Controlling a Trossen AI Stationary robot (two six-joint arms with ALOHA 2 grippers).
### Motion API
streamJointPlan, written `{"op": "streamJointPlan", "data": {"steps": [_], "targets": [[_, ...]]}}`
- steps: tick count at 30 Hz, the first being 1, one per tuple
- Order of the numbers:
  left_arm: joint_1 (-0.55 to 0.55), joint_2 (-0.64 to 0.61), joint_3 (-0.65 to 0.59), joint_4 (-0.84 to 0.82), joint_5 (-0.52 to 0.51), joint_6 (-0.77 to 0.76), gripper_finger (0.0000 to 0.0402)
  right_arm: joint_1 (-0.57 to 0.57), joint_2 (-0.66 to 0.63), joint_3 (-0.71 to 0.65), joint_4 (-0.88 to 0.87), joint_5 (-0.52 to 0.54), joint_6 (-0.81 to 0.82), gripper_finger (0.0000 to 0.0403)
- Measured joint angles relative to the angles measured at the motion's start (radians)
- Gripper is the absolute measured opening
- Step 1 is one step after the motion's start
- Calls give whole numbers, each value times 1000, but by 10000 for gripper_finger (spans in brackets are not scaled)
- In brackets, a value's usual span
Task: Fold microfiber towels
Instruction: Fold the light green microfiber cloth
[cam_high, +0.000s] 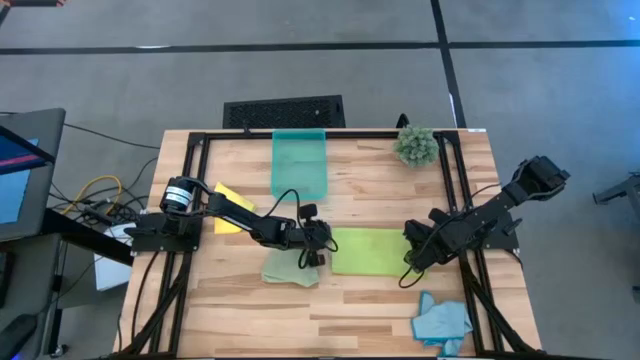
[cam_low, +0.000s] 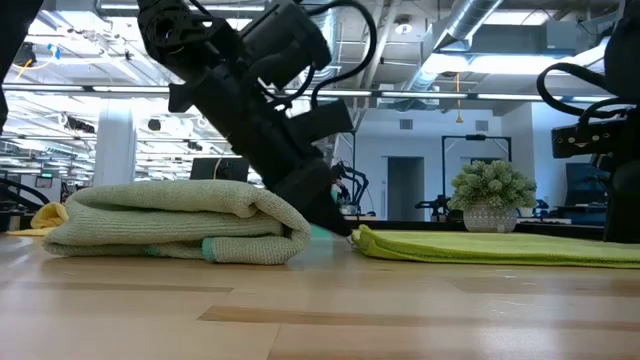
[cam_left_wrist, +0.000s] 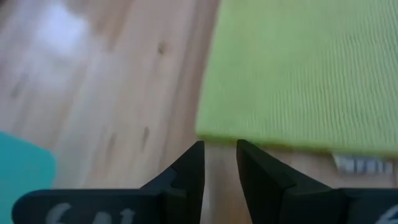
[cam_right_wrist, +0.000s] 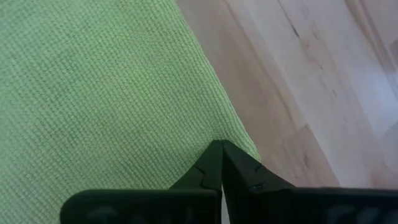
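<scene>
Pale green towel (cam_low: 175, 222) sits closest to the low camera, already bundled into a thick fold, just left of the left gripper (cam_high: 318, 243). Lime green towel (cam_high: 370, 251) is the one in work: flat mid-table, between both arms.

Right gripper (cam_right_wrist: 222, 163): fingers pinched shut on the lime towel's right edge, near a corner. Left gripper: fingers parted with a small gap, nothing between them, tips at the lime towel's left edge but short of it in the left wrist view (cam_left_wrist: 219, 163).

Judgement: we're at the grasp stage of a fold. To do it well:
- left needs to get one finger under the hem before closing, else it pinches air or table
- lift both corners level, or the fold comes out skewed
- carry the held edge across onto the opposite edge, line up hems, then release

Yellow towel (cam_high: 232, 204) is half under the left arm; light blue towel (cam_high: 441, 320) lies crumpled at the table's near right corner. Both look unfolded. Teal bin (cam_high: 299, 163) and plant (cam_high: 415, 145) are at the far edge, clear of the work.
</scene>
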Motion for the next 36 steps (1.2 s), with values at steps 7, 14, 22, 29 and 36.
{"op": "streamJointPlan", "data": {"steps": [7,14,22,29,36], "targets": [[0,14,29,121,96,15,86,19,0,1,7,4,0,10],[39,100,33,139,118,-11,86,19,1,1,7,4,0,19],[38,65,29,44,43,49,86,34,0,3,23,-11,-72,13],[-9,-10,27,40,3,109,86,77,2,68,-22,-32,-72,26],[-23,-2,29,94,381,126,86,105,2,122,-14,15,-139,42]]}}
